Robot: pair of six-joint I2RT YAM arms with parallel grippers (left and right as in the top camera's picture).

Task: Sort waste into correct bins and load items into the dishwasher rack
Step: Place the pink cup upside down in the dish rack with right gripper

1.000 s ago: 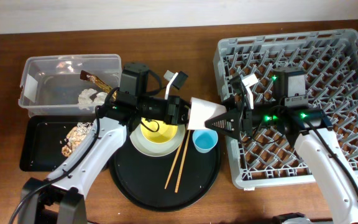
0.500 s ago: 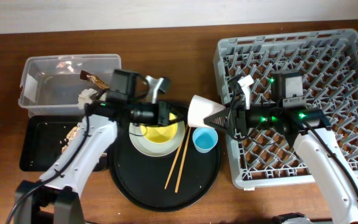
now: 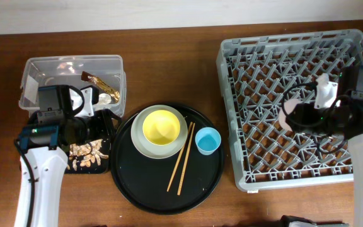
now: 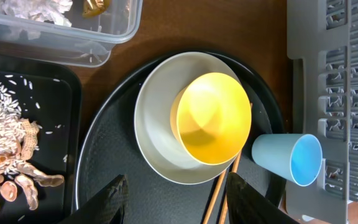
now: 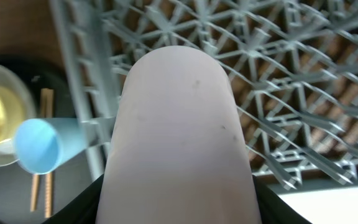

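Observation:
My right gripper [image 3: 300,117] is shut on the pink cup [image 3: 290,116], held on its side above the grey dishwasher rack [image 3: 351,57]; the cup fills the right wrist view [image 5: 176,137]. My left gripper [image 4: 179,205] is open and empty, above the left of the round black tray [image 3: 169,183] beside the shallow black bin [image 4: 61,93]. The yellow bowl [image 3: 160,127] sits in the grey plate [image 3: 145,146]. The blue cup [image 3: 207,140] stands upright next to the chopsticks [image 3: 181,157]. Food scraps [image 3: 87,157] lie in the black bin. Tissue [image 4: 30,7] and the wrapper [image 3: 99,82] lie in the clear box [image 3: 43,69].
The rack's near-left wall [image 5: 79,93] stands between the round tray and the held cup. My left arm [image 3: 43,164] covers much of the black bin. Bare wooden table [image 3: 169,69] lies between the clear box and the rack.
My right gripper carried the pink cup right, from the round tray's edge to over the rack. My left arm pulled back left from above the plate to over the black bin.

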